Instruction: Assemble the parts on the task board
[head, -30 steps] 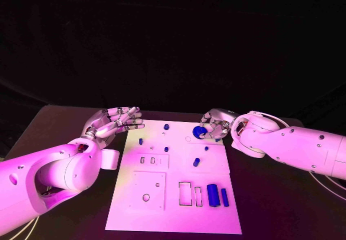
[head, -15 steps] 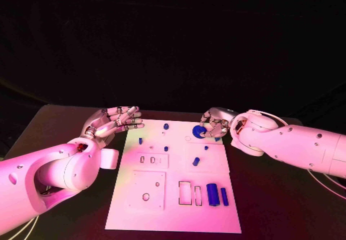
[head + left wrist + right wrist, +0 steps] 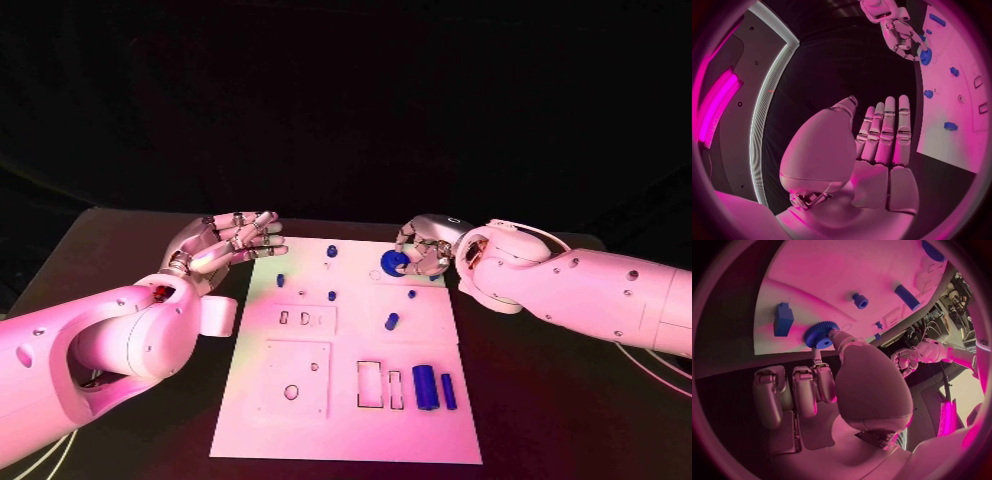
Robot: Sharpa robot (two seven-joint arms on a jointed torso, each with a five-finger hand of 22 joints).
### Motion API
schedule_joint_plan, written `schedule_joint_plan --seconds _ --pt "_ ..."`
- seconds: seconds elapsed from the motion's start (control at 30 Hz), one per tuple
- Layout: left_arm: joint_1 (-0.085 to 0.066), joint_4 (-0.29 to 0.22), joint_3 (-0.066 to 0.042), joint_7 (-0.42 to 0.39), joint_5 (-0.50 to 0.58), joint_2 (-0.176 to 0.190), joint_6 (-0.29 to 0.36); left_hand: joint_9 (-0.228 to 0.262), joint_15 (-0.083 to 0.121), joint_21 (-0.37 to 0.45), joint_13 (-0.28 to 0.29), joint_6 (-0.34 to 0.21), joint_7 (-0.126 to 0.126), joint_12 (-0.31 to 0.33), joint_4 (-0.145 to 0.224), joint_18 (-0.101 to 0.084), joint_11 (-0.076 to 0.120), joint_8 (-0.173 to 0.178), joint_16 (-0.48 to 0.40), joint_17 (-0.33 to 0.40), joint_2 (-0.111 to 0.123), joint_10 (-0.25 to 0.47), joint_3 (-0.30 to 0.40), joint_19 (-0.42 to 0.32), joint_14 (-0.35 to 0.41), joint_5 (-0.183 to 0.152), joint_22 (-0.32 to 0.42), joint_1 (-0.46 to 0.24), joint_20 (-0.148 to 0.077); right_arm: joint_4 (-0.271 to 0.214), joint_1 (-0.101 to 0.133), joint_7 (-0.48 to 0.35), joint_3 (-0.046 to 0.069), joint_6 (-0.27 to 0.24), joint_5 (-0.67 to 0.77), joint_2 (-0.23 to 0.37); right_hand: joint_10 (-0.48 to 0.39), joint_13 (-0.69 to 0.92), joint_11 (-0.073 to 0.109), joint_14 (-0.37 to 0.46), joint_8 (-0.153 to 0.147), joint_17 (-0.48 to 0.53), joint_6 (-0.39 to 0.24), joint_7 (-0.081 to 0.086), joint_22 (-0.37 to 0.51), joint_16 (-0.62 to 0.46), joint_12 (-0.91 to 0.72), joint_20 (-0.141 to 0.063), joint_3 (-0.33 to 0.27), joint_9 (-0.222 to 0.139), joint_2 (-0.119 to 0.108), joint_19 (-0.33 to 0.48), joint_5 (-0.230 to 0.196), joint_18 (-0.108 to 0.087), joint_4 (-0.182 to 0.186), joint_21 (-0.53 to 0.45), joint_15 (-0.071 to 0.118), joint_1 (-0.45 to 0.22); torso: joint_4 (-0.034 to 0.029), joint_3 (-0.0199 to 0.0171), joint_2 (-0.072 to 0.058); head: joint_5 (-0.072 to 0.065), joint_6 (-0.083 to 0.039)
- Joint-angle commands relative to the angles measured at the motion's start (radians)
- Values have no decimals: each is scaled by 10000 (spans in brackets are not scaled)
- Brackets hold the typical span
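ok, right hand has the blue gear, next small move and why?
Probably lower the gear onto the board: the right hand pinches it over the board's far edge, and the left hand is beside the board holding nothing.

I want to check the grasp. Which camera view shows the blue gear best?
The right wrist view: the blue gear is close, its toothed rim plain, pinched by the right robot hand over the task board. In the head view the fingers partly cover it. In the left wrist view it is small and far.
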State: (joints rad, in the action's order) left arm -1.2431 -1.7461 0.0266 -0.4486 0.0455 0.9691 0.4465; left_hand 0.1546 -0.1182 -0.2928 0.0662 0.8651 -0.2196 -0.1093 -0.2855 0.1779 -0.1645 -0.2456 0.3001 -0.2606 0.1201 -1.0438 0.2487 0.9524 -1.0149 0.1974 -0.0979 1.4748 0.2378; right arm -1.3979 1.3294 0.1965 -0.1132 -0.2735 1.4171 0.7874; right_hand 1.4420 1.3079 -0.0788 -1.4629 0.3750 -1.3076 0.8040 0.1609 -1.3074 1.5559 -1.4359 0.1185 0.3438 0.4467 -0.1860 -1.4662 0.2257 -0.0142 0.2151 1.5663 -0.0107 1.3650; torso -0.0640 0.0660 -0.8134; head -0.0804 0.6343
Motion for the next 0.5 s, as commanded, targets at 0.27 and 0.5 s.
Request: schedule_joint_plan --seconds 0.27,0.5 --pt "-25 -7 -8 -8 14 -24 -234 -15 -56 62 -5 -18 -53 53 -4 63 -58 48 -36 -10 19 -11 75 49 -12 -47 10 -74 -10 -57 -81 379 -46 350 859 -15 26 1170 -9 -990 -20 -2220 74 11 -2634 33 -25 10 -23 -34 -278 -1046 16 142 162 45 2 -212 -12 5 0 -22 28" --pt "-25 -2 -8 6 14 -34 -231 -18 -58 67 -6 -25 -60 64 -8 63 -63 55 -42 -15 20 -6 78 50 -10 -49 15 -80 -8 -85 -83 494 -52 424 1041 -56 55 1209 7 -999 -22 -2264 127 -10 -2634 46 -59 3 -65 -46 -341 -1046 291 142 307 45 13 -340 -17 -1 0 -29 39"
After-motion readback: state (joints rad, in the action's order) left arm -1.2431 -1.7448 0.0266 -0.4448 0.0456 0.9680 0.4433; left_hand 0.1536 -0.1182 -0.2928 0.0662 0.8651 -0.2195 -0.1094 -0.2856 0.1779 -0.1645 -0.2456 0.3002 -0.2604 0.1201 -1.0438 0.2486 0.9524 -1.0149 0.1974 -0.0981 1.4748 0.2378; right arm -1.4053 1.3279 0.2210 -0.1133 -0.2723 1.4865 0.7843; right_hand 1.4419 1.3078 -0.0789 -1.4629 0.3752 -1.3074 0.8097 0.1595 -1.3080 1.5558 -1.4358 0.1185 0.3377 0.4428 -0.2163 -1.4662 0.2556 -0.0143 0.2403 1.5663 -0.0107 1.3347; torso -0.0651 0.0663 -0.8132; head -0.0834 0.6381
